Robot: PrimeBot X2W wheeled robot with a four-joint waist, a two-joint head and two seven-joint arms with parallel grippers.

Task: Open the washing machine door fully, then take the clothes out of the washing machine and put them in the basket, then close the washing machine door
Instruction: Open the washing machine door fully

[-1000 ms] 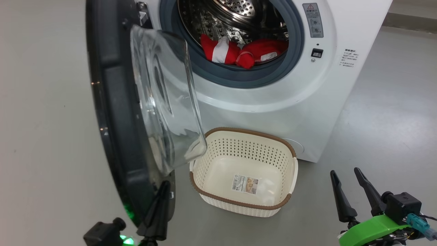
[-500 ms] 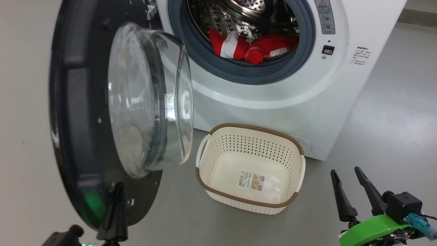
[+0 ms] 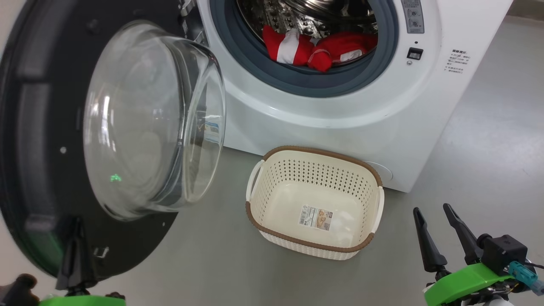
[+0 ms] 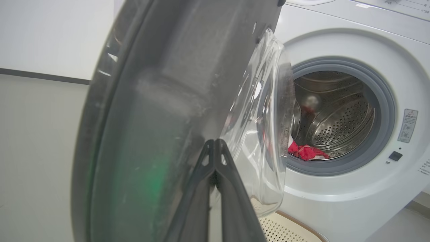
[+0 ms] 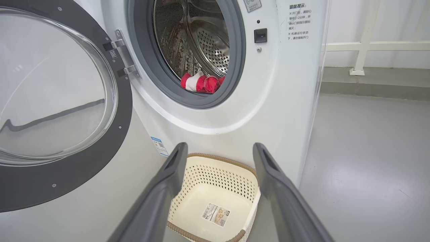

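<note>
The washing machine door (image 3: 25, 127) stands swung out at the left, its clear glass bowl (image 3: 144, 119) bulging toward me. My left gripper (image 3: 76, 223) is shut, tips resting against the door's dark inner face (image 4: 161, 101) near its lower edge; the same gripper (image 4: 215, 143) points at that face. Red and white clothes (image 3: 314, 49) lie at the front of the steel drum of the white washing machine (image 3: 340, 110). The cream basket (image 3: 318, 151) sits empty on the floor below the opening. My right gripper (image 3: 431, 208) is open, low right of the basket, holding nothing.
Grey floor (image 3: 488, 148) spreads to the right of the machine and in front of the basket. A white rail and a low kerb (image 5: 362, 70) run behind the machine's right side. The open door takes up the left side of the space.
The door has swung further open to the left, and my left gripper has gone left with it. The head view has shifted a little. The right gripper has stayed put.
</note>
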